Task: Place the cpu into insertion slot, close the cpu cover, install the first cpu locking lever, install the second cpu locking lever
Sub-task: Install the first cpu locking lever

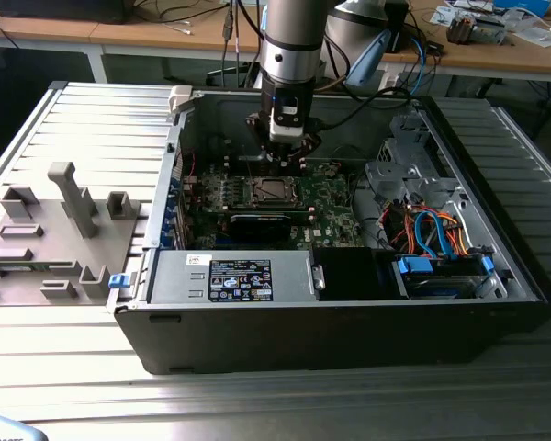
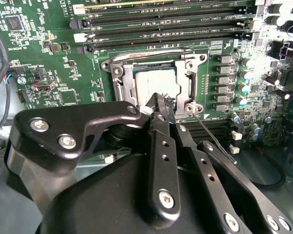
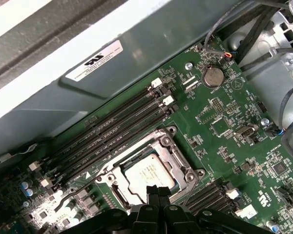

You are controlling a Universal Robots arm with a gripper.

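Second wrist view: black end effector, fingers pressed together and holding nothing, hovers at one edge of the silvery square cpu cover, which lies flat over the dull grey cpu seated in the dark insertion slot.
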